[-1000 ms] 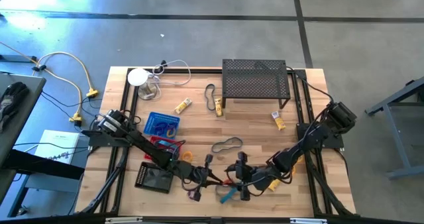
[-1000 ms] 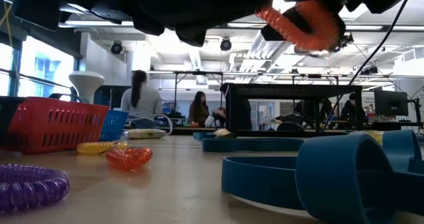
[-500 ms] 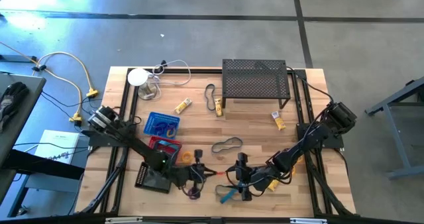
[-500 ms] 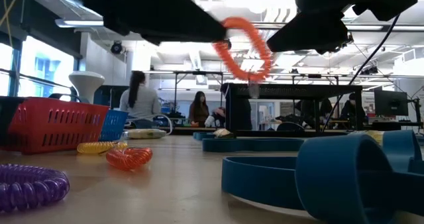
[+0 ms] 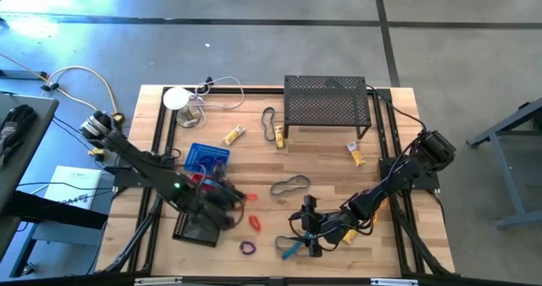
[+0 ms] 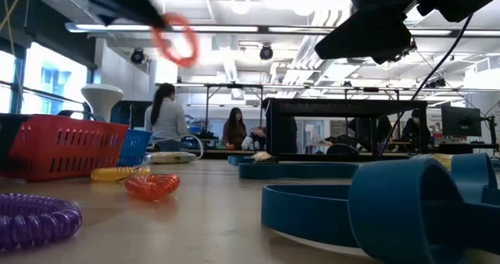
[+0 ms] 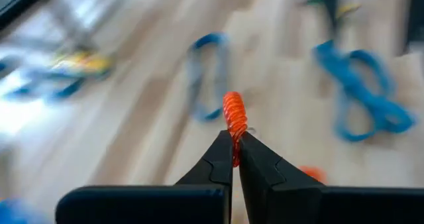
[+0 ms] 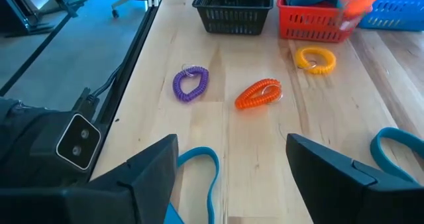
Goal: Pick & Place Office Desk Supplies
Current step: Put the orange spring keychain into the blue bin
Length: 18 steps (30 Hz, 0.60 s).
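Now the left gripper [image 7: 233, 151] pinches an orange ring [image 7: 233, 114] up in the air to the right of the red basket [image 5: 206, 184]. At four o'clock from it, the right gripper [image 8: 228, 168] is spread wide above a blue loop [image 8: 199, 159].

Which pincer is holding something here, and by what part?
The left pincer pinches an orange coil ring at one spot on its loop, so it hangs free above the table. The right pincer stands open, holding nothing.

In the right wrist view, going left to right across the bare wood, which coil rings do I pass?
Purple coil ring → orange coil ring → yellow coil ring. All three lie loose on the table, apart from one another.
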Available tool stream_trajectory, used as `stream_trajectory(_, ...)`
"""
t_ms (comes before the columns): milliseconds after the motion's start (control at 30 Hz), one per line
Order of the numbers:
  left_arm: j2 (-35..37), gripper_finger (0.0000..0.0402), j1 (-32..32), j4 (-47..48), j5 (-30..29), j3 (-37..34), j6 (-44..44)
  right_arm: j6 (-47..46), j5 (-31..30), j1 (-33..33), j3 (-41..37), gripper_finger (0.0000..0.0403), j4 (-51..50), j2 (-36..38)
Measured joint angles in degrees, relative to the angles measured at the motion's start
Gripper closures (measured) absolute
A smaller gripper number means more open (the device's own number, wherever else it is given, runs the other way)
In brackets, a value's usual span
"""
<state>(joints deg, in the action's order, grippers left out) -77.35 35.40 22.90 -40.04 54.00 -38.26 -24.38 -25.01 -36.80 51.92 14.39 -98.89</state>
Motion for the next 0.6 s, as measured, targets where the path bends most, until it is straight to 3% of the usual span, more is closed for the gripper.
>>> stream_trajectory(167,6.7,0.0399,-1.3,22.4,-3.8,0.0,-15.5,-1.9,0.1,0.0,0.0,0.0133,-0.2,0.0)
stream_trajectory(367,10.3,0.0399,-4.8,44.8,-0.3,0.0,-26.9,-2.9,0.1,0.0,0.0,0.0133,-0.5,0.0)
stream_trajectory(500,10.2,0.0399,-7.5,50.6,2.6,-0.7,-29.5,-2.9,0.1,0.0,0.0,0.0133,-0.5,0.0)
stream_trajectory(600,9.9,0.0391,-9.2,50.1,5.5,-1.8,-23.6,-3.0,0.1,0.0,0.0,0.0133,-0.5,0.0)
